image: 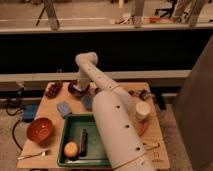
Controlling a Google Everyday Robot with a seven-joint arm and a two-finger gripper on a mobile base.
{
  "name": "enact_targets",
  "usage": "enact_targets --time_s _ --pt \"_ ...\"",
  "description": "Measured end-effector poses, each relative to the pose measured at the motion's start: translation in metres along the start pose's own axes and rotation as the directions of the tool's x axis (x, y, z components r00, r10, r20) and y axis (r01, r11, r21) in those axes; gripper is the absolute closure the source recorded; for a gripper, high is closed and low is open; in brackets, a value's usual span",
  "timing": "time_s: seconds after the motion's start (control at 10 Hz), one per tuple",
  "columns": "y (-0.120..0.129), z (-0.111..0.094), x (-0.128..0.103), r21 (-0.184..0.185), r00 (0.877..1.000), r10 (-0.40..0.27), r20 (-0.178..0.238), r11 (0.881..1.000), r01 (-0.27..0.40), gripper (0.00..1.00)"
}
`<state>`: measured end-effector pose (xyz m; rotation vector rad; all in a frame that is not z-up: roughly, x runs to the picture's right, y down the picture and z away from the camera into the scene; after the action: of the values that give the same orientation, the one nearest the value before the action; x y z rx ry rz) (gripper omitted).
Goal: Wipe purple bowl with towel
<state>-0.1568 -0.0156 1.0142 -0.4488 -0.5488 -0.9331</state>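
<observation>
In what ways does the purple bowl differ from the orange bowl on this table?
The purple bowl is dark and smaller, while the orange bowl is bright and larger. The purple bowl sits at the back of the table with the gripper right over it. The orange bowl sits at the front left, well apart from the gripper. Both are round and stand upright on the table.

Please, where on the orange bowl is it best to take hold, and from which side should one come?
Probably the rim, coming from straight above and pinching the wall. The orange bowl stands upright and open on the table's front corner, and looks too wide and shallow to clasp around, while its rim is free all round. The tool is at the purple bowl, further back.
</observation>
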Motion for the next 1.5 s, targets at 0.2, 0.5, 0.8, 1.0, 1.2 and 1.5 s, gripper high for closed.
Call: enact_targets --time_s 0.2,0.5,0.8,1.0,1.2,1.5 --pt "-0.012 0.005 -0.001 0.005 1.000 -0.014 0.002 1.000 0.014 1.00" --pt "-0.032 0.013 -0.015 0.026 0.998 -0.048 0.035 0.999 0.048 1.00" --pt "-0.033 0.011 -0.027 0.031 0.994 -0.088 0.072 0.996 0.086 1.00" --pt "-0.026 0.005 -0.037 0.024 0.990 -0.115 0.086 0.993 0.114 1.00" --pt "-0.013 -0.005 -0.037 0.006 0.989 -0.119 0.084 0.993 0.119 1.00" --pt "0.005 -0.013 -0.031 -0.032 0.991 -0.112 0.069 0.993 0.115 1.00"
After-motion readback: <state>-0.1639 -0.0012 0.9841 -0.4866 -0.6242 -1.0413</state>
